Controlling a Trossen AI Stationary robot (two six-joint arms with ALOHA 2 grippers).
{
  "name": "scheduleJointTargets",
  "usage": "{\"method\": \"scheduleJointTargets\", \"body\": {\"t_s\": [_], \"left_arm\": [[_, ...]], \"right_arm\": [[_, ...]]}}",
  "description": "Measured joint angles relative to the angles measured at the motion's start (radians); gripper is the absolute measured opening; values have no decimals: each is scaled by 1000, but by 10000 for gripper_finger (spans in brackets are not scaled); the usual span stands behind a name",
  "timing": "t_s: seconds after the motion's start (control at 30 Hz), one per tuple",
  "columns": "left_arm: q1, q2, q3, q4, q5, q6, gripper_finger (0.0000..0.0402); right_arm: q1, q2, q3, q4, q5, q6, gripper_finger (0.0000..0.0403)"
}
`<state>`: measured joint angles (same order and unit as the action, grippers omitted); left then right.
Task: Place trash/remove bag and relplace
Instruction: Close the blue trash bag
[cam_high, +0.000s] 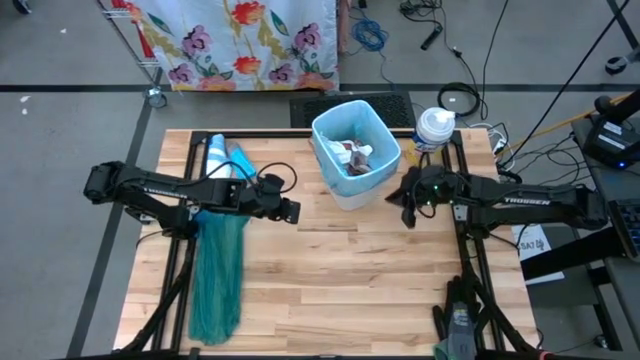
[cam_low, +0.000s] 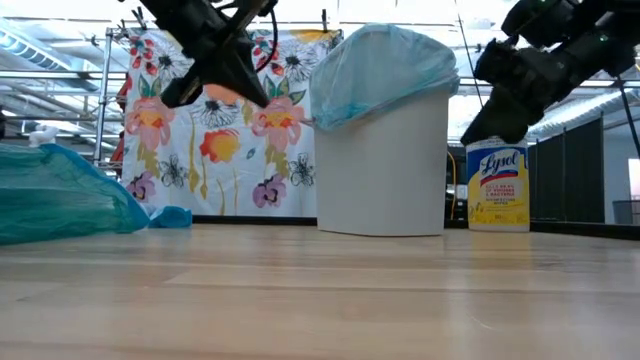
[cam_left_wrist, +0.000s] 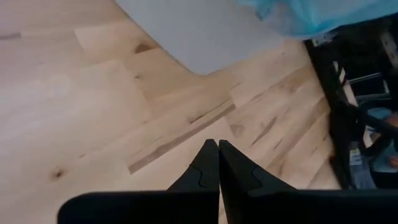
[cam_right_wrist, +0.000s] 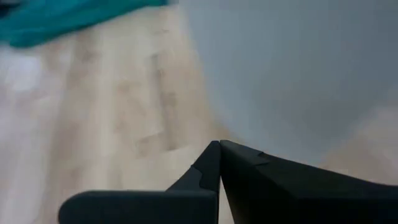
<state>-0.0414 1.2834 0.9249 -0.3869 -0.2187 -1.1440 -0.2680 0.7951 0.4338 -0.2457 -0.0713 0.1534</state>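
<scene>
The small white bin (cam_high: 355, 150) stands at the table's far middle, lined with the pale sky-blue bag (cam_low: 385, 70), whose rim is folded over the bin's top. Trash (cam_high: 352, 155), brown and white paper, lies inside it. My left gripper (cam_high: 292, 211) hovers shut above the table, left of the bin; the left wrist view shows its fingers (cam_left_wrist: 217, 165) together over bare wood. My right gripper (cam_high: 407, 212) hovers shut just right of the bin, its fingers (cam_right_wrist: 219, 163) near the bin's white wall (cam_right_wrist: 292, 68).
A teal-green bag (cam_high: 218, 275) lies crumpled along the table's left side, with a blue and white roll (cam_high: 220, 158) at its far end. A wipes canister (cam_high: 436, 128) stands right of the bin. Bare wood (cam_high: 350, 290) stretches across the near half of the table.
</scene>
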Motion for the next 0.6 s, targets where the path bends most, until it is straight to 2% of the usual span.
{"method": "scheduleJointTargets", "body": {"t_s": [0.07, 0.13, 0.27, 0.4, 0.47, 0.6], "left_arm": [[0, 15, 2, 33, 0, 4, 0], [-2, 24, 1, 23, 1, 6, 0], [-15, 58, 1, 38, 1, 7, 0], [-33, 73, 2, 71, 1, 17, 0], [-41, 80, 0, 68, 5, 25, 0], [-47, 87, 3, 104, 4, 25, 0]], "right_arm": [[4, 9, -14, 25, -71, 11, 0], [7, 11, -16, 6, -53, 27, 0], [5, -6, -16, -124, 136, 90, 0], [5, -14, -16, -165, 299, 90, 0], [0, -15, -16, -105, 340, 61, 0], [-20, -3, -16, 94, 305, -49, 0]]}}
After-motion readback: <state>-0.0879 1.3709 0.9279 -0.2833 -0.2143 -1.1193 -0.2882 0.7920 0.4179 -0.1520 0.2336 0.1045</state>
